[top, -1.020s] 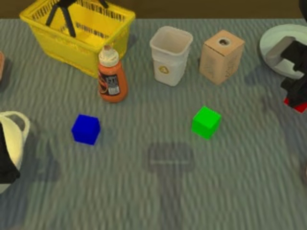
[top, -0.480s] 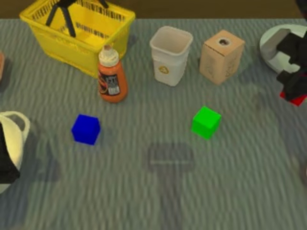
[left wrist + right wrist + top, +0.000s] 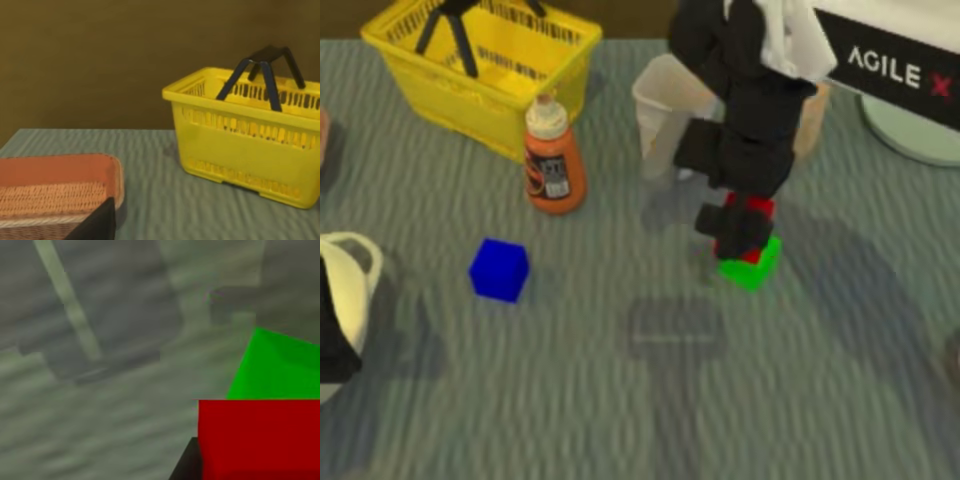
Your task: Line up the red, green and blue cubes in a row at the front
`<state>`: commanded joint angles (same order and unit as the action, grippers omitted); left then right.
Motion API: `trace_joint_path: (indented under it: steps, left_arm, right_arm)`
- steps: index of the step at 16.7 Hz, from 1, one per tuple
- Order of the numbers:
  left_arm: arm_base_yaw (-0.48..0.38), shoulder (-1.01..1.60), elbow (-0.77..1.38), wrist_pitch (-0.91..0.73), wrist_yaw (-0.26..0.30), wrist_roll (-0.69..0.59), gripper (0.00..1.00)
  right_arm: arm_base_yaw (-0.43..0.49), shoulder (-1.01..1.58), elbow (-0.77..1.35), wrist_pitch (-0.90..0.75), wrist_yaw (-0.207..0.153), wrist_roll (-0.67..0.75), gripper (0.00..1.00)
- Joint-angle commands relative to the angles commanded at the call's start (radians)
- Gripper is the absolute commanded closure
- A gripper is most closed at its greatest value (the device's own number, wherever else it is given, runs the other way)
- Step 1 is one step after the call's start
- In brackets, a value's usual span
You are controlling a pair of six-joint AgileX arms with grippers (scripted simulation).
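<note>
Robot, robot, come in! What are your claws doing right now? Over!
Right claw shut on red cube, above green cube. Left arm parked, table's left edge. Blue cube untouched. Nothing blocking the front.

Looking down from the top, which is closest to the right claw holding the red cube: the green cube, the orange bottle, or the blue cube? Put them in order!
From the right claw, gripping the red cube:
1. Green cube, right under the claw, partly hidden by it.
2. Orange bottle, off to the left, by the yellow basket.
3. Blue cube, farthest left.
</note>
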<state>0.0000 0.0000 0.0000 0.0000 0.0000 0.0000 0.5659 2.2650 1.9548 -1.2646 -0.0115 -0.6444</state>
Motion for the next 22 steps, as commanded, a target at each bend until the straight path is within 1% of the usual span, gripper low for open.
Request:
trace_joint_path:
  steps: [2, 4, 6, 8, 10, 15, 20, 22]
  left_arm:
    - [0.000, 0.000, 0.000, 0.000, 0.000, 0.000, 0.00]
    - [0.000, 0.000, 0.000, 0.000, 0.000, 0.000, 0.00]
    - [0.000, 0.000, 0.000, 0.000, 0.000, 0.000, 0.00]
    - [0.000, 0.000, 0.000, 0.000, 0.000, 0.000, 0.00]
    - [0.000, 0.000, 0.000, 0.000, 0.000, 0.000, 0.00]
    - [0.000, 0.000, 0.000, 0.000, 0.000, 0.000, 0.00]
    - [0.000, 0.000, 0.000, 0.000, 0.000, 0.000, 0.00]
    - [0.000, 0.000, 0.000, 0.000, 0.000, 0.000, 0.00]
  right_arm:
    - [0.155, 0.017, 0.036, -0.024, -0.002, 0.029, 1.00]
    - [0.291, 0.027, 0.068, -0.042, -0.002, 0.058, 1.00]
    - [0.391, 0.031, 0.091, -0.054, -0.001, 0.081, 1.00]
    - [0.448, 0.030, 0.105, -0.060, 0.001, 0.097, 1.00]
    - [0.463, 0.030, 0.109, -0.061, 0.002, 0.101, 1.00]
    - [0.463, 0.029, 0.090, -0.043, 0.000, 0.101, 1.00]
    - [0.463, 0.052, -0.058, 0.137, 0.001, 0.104, 1.00]
    - [0.465, 0.062, -0.104, 0.185, 0.002, 0.104, 1.00]
